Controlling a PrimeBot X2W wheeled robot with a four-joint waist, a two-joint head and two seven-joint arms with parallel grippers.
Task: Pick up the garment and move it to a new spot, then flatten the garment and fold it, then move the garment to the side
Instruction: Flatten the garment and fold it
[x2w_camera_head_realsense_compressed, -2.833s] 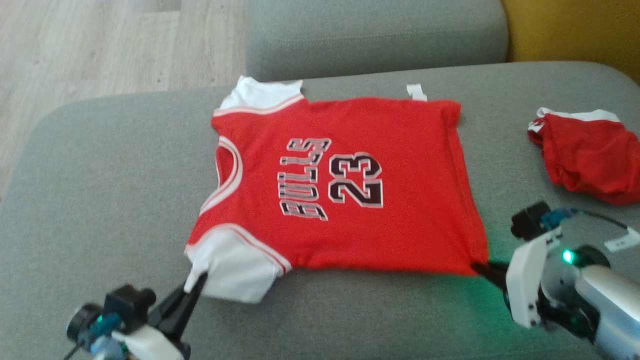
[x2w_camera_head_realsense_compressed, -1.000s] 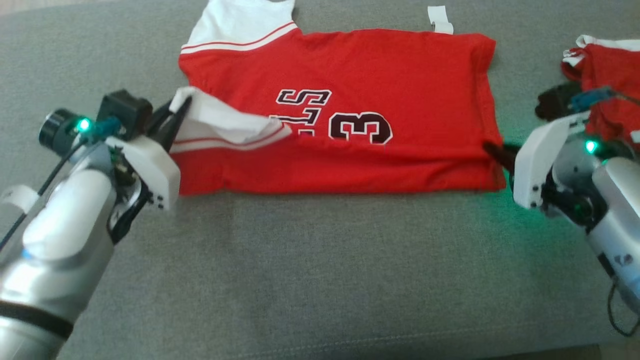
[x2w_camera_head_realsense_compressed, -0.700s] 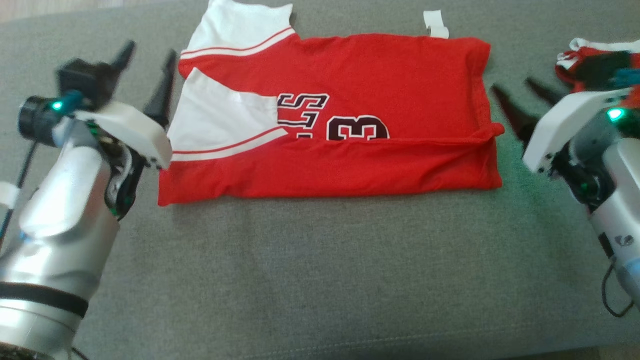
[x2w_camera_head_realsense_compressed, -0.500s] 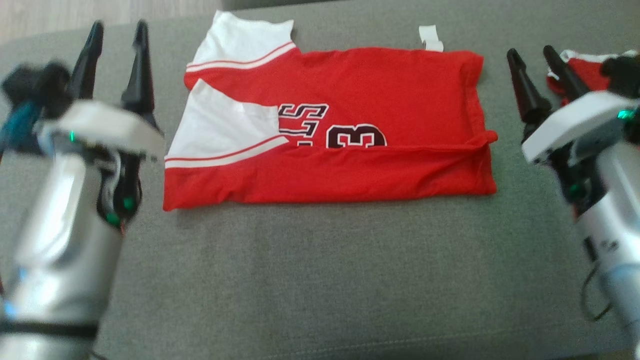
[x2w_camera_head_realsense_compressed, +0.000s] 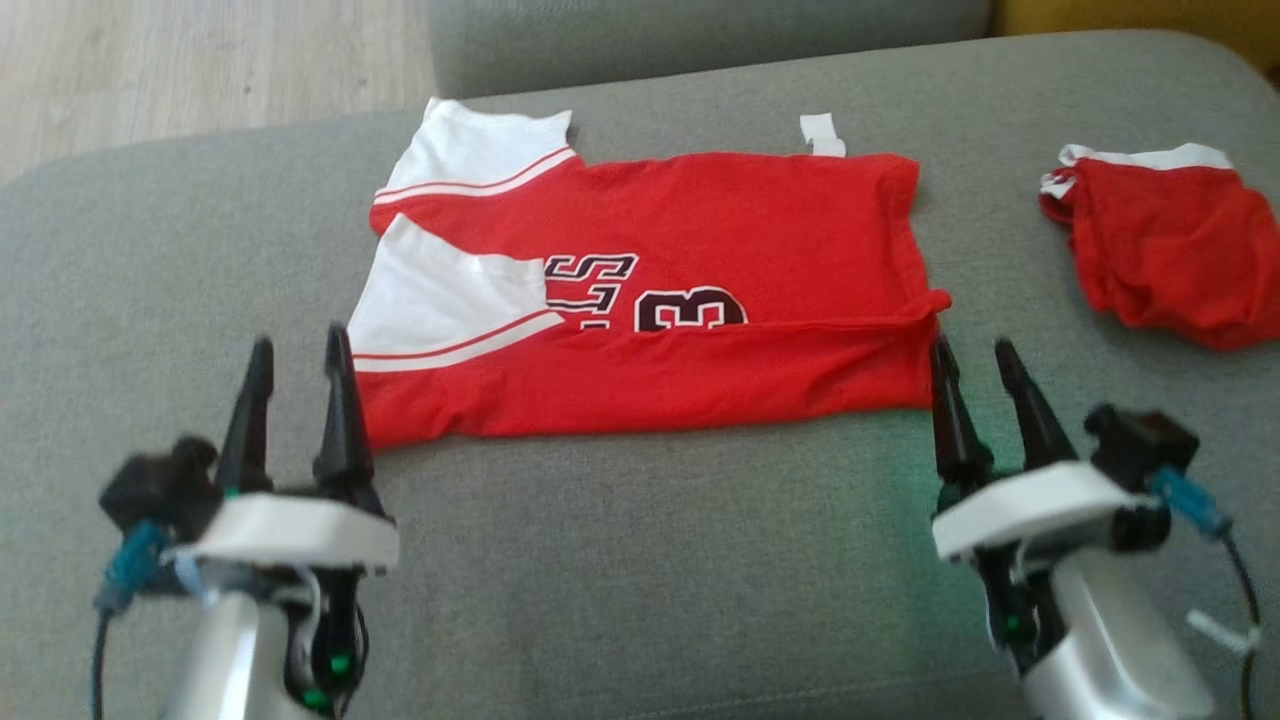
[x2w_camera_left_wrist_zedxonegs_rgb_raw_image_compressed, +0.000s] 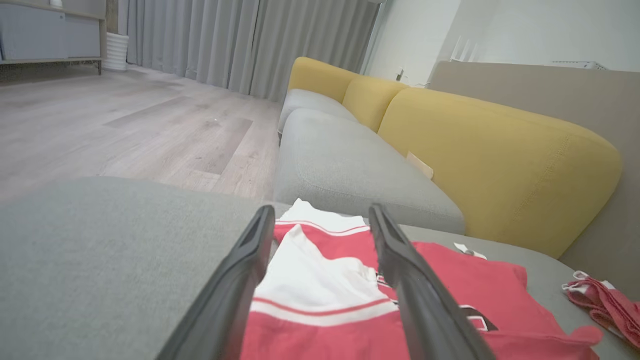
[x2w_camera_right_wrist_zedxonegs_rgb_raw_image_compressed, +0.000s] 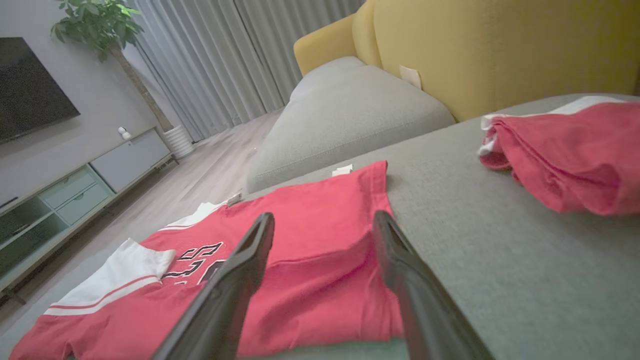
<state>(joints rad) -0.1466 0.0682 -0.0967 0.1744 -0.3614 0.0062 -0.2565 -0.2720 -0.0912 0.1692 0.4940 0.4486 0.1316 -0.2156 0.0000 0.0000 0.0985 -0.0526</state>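
— Left hand (x2w_camera_head_realsense_compressed: 300, 338), how does it stand?
— Open, with both dark fingers spread and pointing away from the robot, and nothing held. It sits just off the near-left corner of the jersey (x2w_camera_head_realsense_compressed: 700, 220), apart from the cloth.
— And the right hand (x2w_camera_head_realsense_compressed: 970, 344)?
— Also spread wide and empty. Its inner finger is right at the jersey's near-right corner. Whether it touches the hem I cannot tell.
— Where does the jersey lie?
— Flat on the grey sofa seat (x2w_camera_head_realsense_compressed: 640, 560), between the two hands. Its near edge is folded up over the front and hides the lower half of the black lettering and number. One white sleeve (x2w_camera_head_realsense_compressed: 450, 290) lies folded across the red on the left side. A small white tag (x2w_camera_head_realsense_compressed: 822, 133) pokes out at the far edge.
— Anything else on the seat?
— A crumpled red bundle (x2w_camera_head_realsense_compressed: 1170, 250) with white trim, well apart to the right. Wooden floor (x2w_camera_head_realsense_compressed: 200, 70) shows beyond the far-left corner.
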